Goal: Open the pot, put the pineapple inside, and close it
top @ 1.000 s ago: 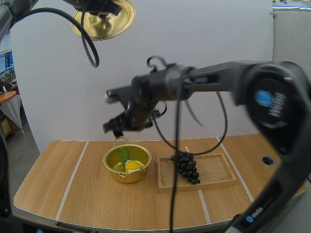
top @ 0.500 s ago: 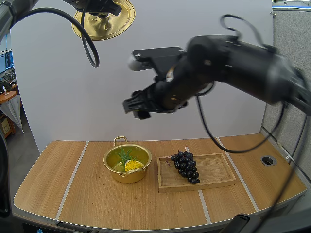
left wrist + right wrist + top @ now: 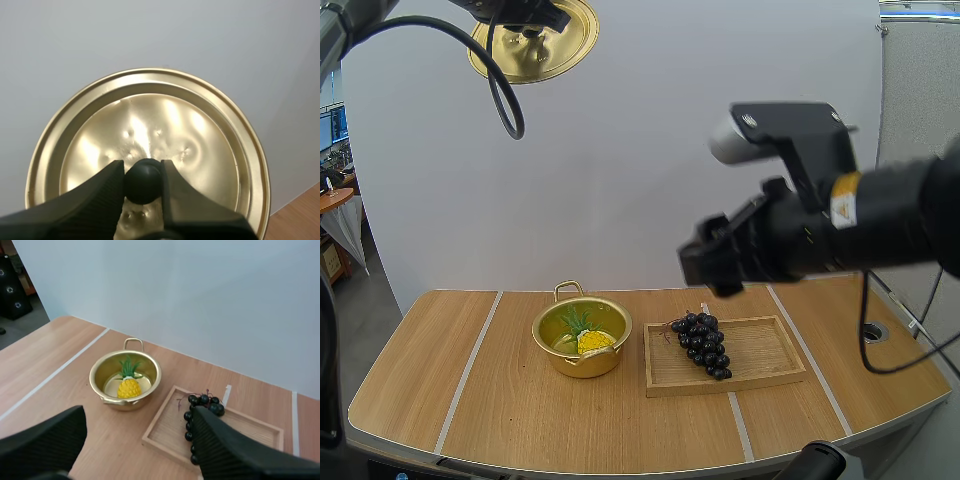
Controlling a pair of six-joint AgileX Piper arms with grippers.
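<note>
Since a second ago the right end effector [image 3: 139, 410] has swung away from above the pot [image 3: 575, 362]. It now hangs, fingers apart and empty, seemingly over the wooden tray [image 3: 770, 365] of grapes [image 3: 705, 345]. A pale wooden bench [image 3: 500, 400] carries both. The pineapple [image 3: 592, 341] lies inside the open pot, well below it. The left end effector [image 3: 142, 172], raised high, is clamped on the black knob [image 3: 142, 182] of the lid [image 3: 200, 150].
</note>
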